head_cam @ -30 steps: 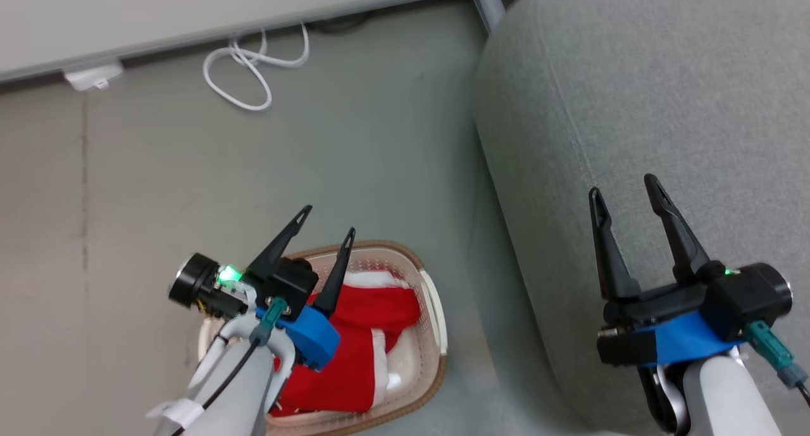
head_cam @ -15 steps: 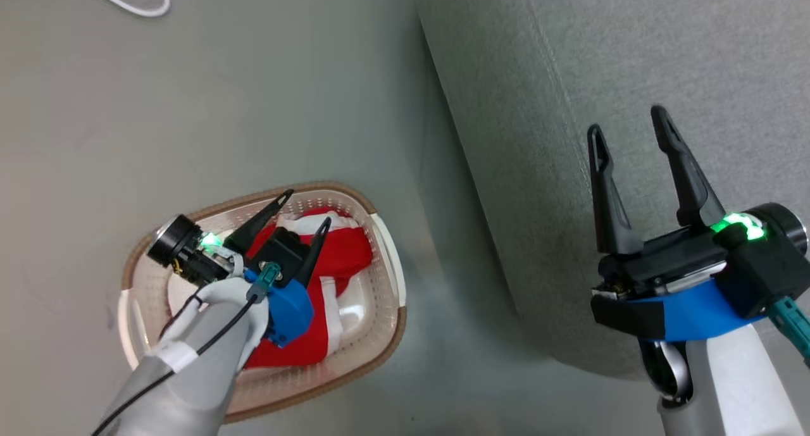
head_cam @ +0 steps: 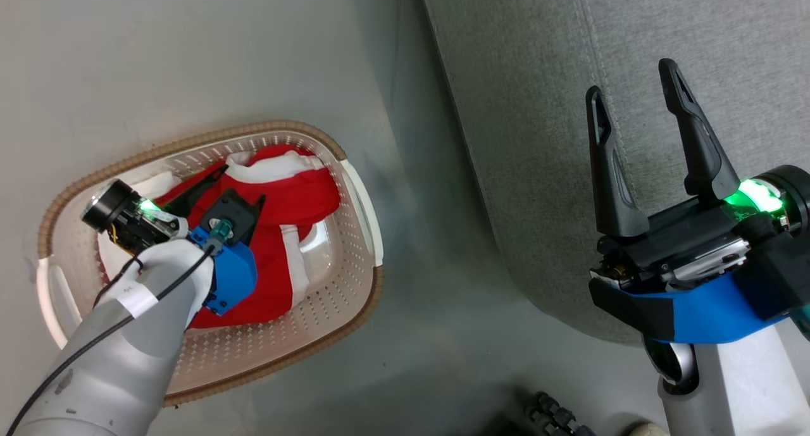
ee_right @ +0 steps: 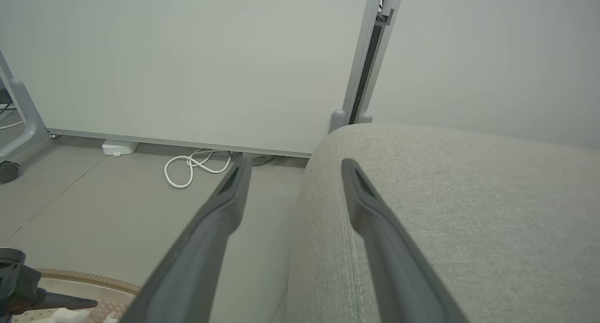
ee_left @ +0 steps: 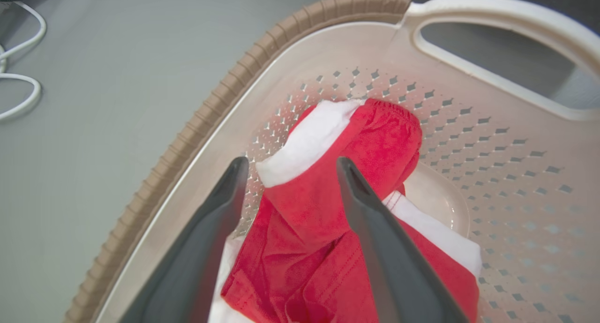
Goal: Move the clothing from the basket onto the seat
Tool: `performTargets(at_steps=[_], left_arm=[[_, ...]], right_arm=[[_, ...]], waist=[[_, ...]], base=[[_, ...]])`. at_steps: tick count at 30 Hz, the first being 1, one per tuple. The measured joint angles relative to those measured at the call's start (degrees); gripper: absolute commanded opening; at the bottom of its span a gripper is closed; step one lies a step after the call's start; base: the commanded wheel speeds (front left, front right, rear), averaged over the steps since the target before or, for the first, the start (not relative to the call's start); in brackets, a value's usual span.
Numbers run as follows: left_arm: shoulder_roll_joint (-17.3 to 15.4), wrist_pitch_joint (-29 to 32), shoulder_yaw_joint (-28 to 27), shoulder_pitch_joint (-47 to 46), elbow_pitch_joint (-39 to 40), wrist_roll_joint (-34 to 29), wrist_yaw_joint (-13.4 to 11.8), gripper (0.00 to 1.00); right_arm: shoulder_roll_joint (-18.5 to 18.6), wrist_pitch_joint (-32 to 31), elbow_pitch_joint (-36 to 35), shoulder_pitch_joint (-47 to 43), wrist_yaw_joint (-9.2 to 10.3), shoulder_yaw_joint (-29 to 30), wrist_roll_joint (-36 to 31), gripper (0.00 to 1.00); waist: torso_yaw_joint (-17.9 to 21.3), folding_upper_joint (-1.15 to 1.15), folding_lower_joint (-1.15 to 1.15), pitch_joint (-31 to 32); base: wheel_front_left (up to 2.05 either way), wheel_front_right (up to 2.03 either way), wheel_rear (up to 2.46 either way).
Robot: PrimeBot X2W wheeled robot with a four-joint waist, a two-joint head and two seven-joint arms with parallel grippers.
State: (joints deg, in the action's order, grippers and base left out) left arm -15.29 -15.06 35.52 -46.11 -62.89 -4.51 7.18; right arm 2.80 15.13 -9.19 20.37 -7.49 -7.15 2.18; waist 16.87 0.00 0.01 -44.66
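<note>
Pickup: left gripper (ee_left: pixel 290 162), jaws spread, straddles the clothing (ee_left: pixel 318 220) in the basket (ee_left: pixel 211 116) and should clench next; right gripper (head_cam: pixel 631 77) at three o'clock gapes empty.

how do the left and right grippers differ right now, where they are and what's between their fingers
The left gripper is down inside the basket, while the right gripper hangs above the seat near its edge.
The left gripper's fingers stand either side of a fold of the red clothing; the right gripper's fingers have nothing between them.
In the head view the left gripper looks small and low, the right gripper large and near.
Both are open.
</note>
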Motion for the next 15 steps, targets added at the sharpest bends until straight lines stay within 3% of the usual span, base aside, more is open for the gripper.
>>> performTargets(at_steps=[15], left_arm=[[0.58, -0.01, 4.08, -6.61, -7.24, 5.91, 0.25, 1.0]], right_arm=[[0.0, 0.0, -2.88, 0.54, 0.0, -0.29, -0.09, 1.0]], waist=[[0.94, 0.0, 0.0, -7.68]], base=[[0.0, 0.0, 0.0]])
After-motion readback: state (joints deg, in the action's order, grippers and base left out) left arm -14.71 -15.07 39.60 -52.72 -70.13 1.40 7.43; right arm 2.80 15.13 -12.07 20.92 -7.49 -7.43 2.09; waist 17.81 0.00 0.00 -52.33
